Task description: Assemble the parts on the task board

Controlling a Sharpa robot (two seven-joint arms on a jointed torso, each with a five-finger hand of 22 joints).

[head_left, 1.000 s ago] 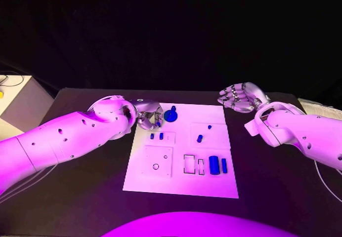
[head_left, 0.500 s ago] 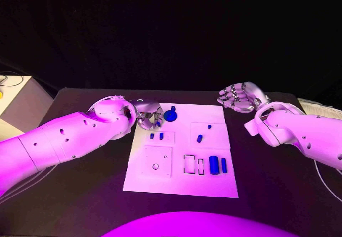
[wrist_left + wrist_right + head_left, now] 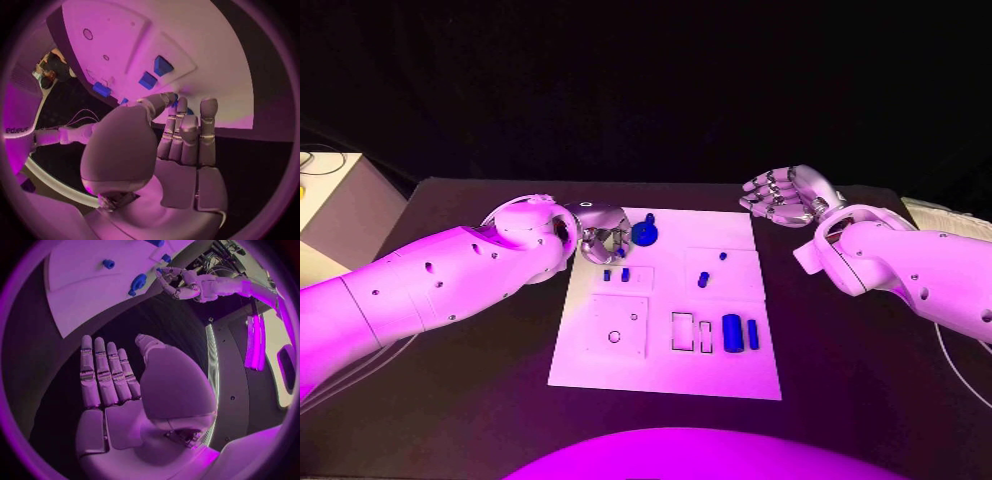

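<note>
While the left hand point(image 3: 600, 240) sits at the far left corner of the task board point(image 3: 668, 375), we find its fingers point(image 3: 187, 132) bent, one standing apart from the others, in the left wrist view, with the thumb curving in toward them. Whether anything is caught between thumb and fingers we cannot tell; a trace of blue shows just past the fingertips there. Just beside this hand, on its board side, stands a round blue part with a stem point(image 3: 646, 234); from the head view we cannot say whether the fingers touch it. Nearer the robot from the hand, two small blue parts point(image 3: 616, 274) lie side by side on the board. Further across the board lie a short pair of blue pieces point(image 3: 713, 270), then a large blue block point(image 3: 733, 331) with a slimmer bar point(image 3: 753, 335) beside it. A square plate with a hole point(image 3: 617, 327) occupies the board's left part, toward the robot from the left hand.

We note the right hand point(image 3: 785, 197) well apart from these items, off the board's far right corner above the black table point(image 3: 862, 380). Its fingers point(image 3: 103, 372) are extended and empty, the palm bare.
</note>
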